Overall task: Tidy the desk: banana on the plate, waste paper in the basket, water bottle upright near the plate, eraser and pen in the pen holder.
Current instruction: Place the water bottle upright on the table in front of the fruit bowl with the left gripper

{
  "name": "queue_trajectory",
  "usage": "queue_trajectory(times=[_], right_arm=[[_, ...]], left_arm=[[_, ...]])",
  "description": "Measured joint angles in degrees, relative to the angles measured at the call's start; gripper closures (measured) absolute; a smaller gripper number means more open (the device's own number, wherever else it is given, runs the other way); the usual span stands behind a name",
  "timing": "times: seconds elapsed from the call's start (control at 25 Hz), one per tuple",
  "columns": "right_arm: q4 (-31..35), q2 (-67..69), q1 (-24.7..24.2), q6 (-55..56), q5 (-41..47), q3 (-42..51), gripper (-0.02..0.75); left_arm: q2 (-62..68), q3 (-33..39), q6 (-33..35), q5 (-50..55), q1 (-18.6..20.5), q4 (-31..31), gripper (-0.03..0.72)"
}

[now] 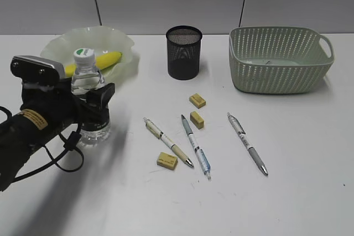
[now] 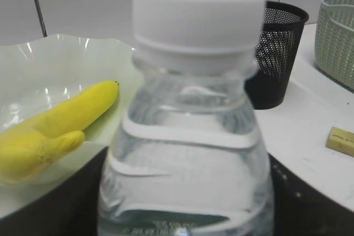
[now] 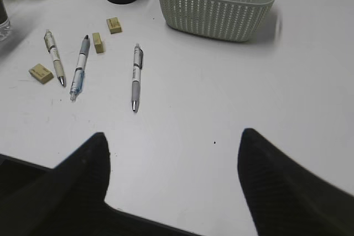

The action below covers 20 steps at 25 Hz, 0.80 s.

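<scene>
The water bottle (image 1: 87,78) stands upright on the desk (image 1: 298,181), just in front of the plate (image 1: 119,36). My left gripper (image 1: 91,108) is open around its body; the left wrist view shows the bottle (image 2: 188,136) between the jaws. The banana (image 1: 105,59) lies on the plate. Three pens (image 1: 167,142) (image 1: 196,146) (image 1: 247,143) and three erasers (image 1: 197,100) (image 1: 197,119) (image 1: 167,161) lie in front of the pen holder (image 1: 183,52). My right gripper (image 3: 171,139) is open and empty above bare desk. The waste paper does not show.
The basket (image 1: 279,59) stands at the back right, beside the pen holder. A grey wall runs behind the desk. My left arm and its cable (image 1: 61,161) cover the desk's front left.
</scene>
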Motion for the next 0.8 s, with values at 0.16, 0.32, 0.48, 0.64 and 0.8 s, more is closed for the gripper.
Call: queue_trajectory(times=[0.16, 0.32, 0.48, 0.64, 0.8], right_arm=[[0.0, 0.0, 0.0, 0.1, 0.0, 0.0, 0.172], [0.0, 0.0, 0.0, 0.1, 0.0, 0.0, 0.172], [0.0, 0.0, 0.0, 0.0, 0.0, 0.0, 0.172], [0.0, 0.0, 0.0, 0.0, 0.0, 0.0, 0.172], [0.0, 0.0, 0.0, 0.0, 0.0, 0.0, 0.172]], left_arm=[[-0.9, 0.1, -0.7, -0.7, 0.0, 0.1, 0.082], [-3.8, 1.3, -0.9, -1.1, 0.0, 0.1, 0.057], [-7.6, 4.0, -0.9, -1.3, 0.0, 0.1, 0.056], [-14.0, 8.2, -1.1, -1.3, 0.0, 0.1, 0.056], [-23.0, 10.8, -1.1, 1.6, 0.0, 0.1, 0.06]])
